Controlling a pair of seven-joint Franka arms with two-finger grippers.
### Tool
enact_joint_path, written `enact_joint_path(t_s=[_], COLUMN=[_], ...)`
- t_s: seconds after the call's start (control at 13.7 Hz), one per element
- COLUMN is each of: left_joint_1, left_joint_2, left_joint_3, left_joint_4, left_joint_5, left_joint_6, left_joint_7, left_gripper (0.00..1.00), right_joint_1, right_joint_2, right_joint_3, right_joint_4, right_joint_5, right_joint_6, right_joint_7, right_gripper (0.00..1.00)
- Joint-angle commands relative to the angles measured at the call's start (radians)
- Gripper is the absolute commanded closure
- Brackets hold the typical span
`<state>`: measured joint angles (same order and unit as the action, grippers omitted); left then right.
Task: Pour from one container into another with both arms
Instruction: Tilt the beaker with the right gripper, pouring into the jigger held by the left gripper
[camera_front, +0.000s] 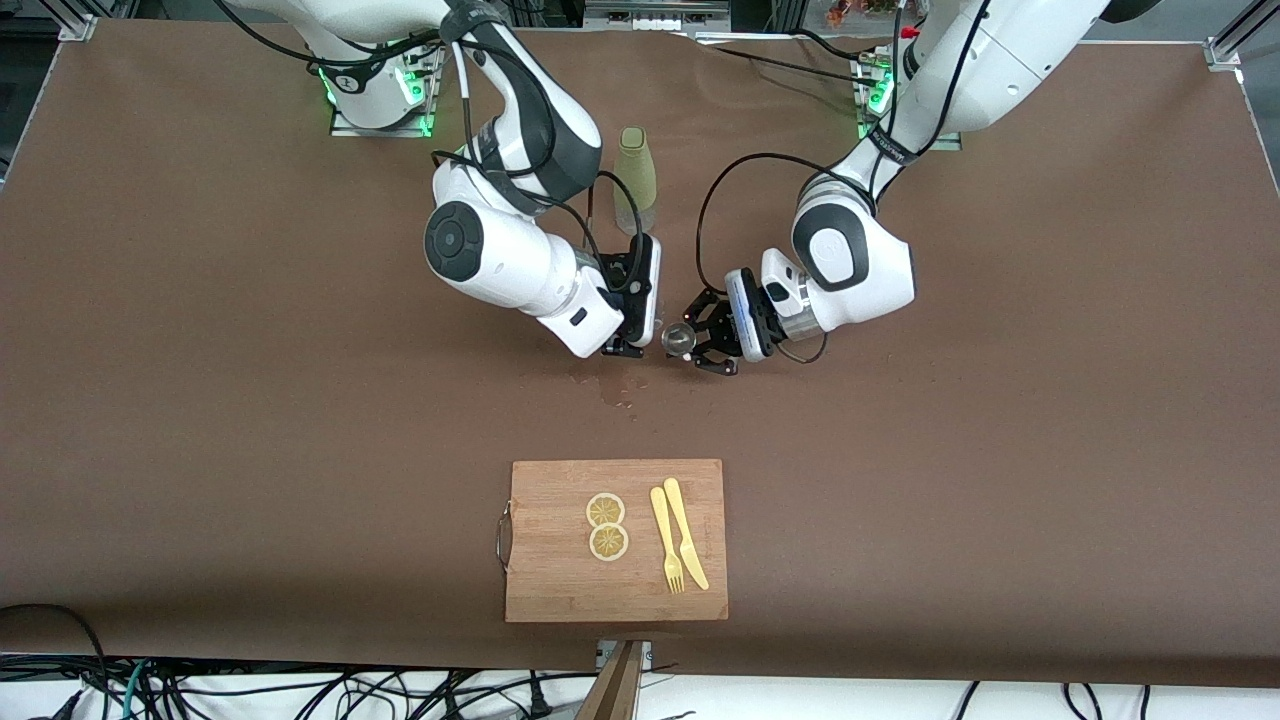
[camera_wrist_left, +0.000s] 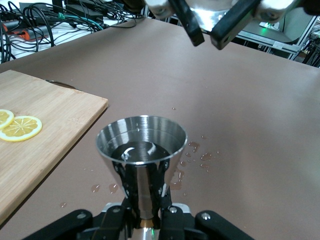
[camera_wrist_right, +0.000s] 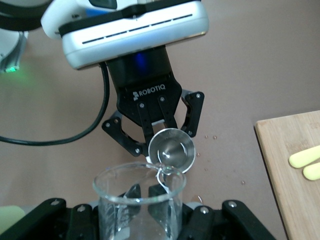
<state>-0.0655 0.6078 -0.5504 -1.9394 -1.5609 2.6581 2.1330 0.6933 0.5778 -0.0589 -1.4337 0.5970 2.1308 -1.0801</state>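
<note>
Front view: right gripper and left gripper almost touching, over spilled droplets on the table, cutting board nearer the camera. Left wrist view: fingers clamped on a steel jigger, mouth up, liquid inside. Right wrist view: clamped on a glass beaker, spout still short of the jigger's rim; risks overshooting, splashing more onto the table.

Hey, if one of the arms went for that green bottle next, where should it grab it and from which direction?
Likely the straight lower body of the green bottle, approached level from the front-camera side. It stands upright, narrowing toward the cap, so the wider section offers parallel walls. The right gripper, shut on a glass beaker, stands in that path.
</note>
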Motion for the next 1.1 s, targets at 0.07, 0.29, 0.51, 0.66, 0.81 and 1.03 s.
enact_joint_path(t_s=[0.07,0.29,0.51,0.66,0.81,1.03], left_joint_1=[-0.011,-0.011,-0.019,-0.019,-0.019,-0.022], left_joint_2=[-0.036,-0.036,-0.034,-0.034,-0.034,-0.033], left_joint_3=[-0.006,-0.008,-0.034,-0.037,-0.054,-0.074], left_joint_4=[-0.030,-0.033,-0.035,-0.048,-0.055,-0.053], left_joint_5=[-0.016,-0.016,-0.031,-0.034,-0.045,-0.091], left_joint_6=[0.033,0.043,0.085,0.092,0.108,0.155], left_joint_7=[0.019,0.019,0.016,0.007,0.002,-0.016], left_gripper=[1.00,1.00,1.00,1.00,1.00,1.00], right_joint_1=[0.020,0.021,0.023,0.032,0.041,0.043], right_joint_2=[-0.026,-0.024,-0.021,-0.016,-0.009,-0.009], right_joint_3=[-0.005,-0.007,-0.007,-0.004,-0.007,-0.007], right_joint_4=[-0.007,-0.004,0.001,0.013,0.022,0.022], right_joint_5=[-0.059,-0.057,-0.077,-0.118,-0.120,-0.120], right_joint_6=[-0.015,-0.014,-0.012,-0.003,-0.003,-0.002], right_joint_7=[0.029,0.029,0.028,0.028,0.028,0.028], right_gripper=[0.88,0.88,0.88,0.87,0.87,0.87])
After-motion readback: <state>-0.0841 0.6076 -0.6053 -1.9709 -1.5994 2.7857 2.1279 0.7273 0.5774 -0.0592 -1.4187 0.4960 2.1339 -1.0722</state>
